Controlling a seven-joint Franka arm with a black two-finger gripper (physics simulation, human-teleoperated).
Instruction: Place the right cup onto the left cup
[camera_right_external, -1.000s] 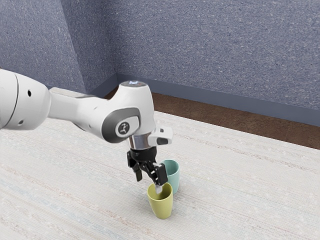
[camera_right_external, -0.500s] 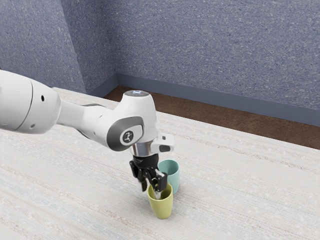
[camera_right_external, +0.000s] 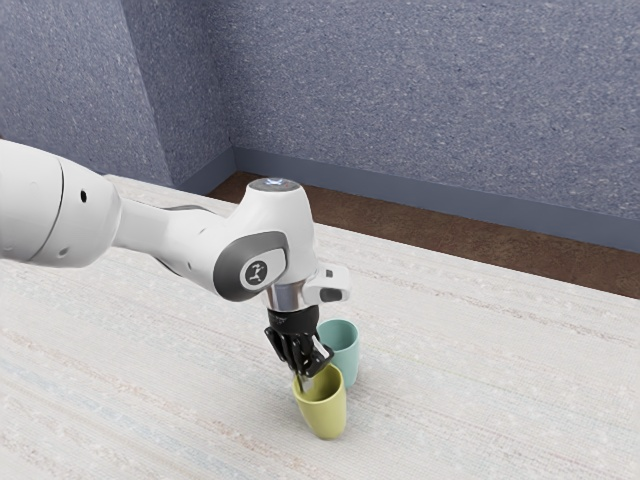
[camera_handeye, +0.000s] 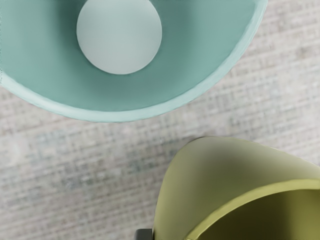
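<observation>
The pincer (camera_right_external: 305, 382) is drawing together since a moment ago, pinching the yellow cup (camera_right_external: 326, 413). The teal cup (camera_right_external: 347, 352) is standing beside it.

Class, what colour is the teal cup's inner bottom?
Pale grey-green bottom, clearest in the wrist view.

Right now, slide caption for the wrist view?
Looking down into the teal cup, with pale tabletop showing between it and the yellow cup.

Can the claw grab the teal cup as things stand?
Probably not yet: the claw looks shut on the rim of the yellow cup, so it would need to let go first. The teal cup stands close by, mouth uncovered, so little else seems in the way.
</observation>
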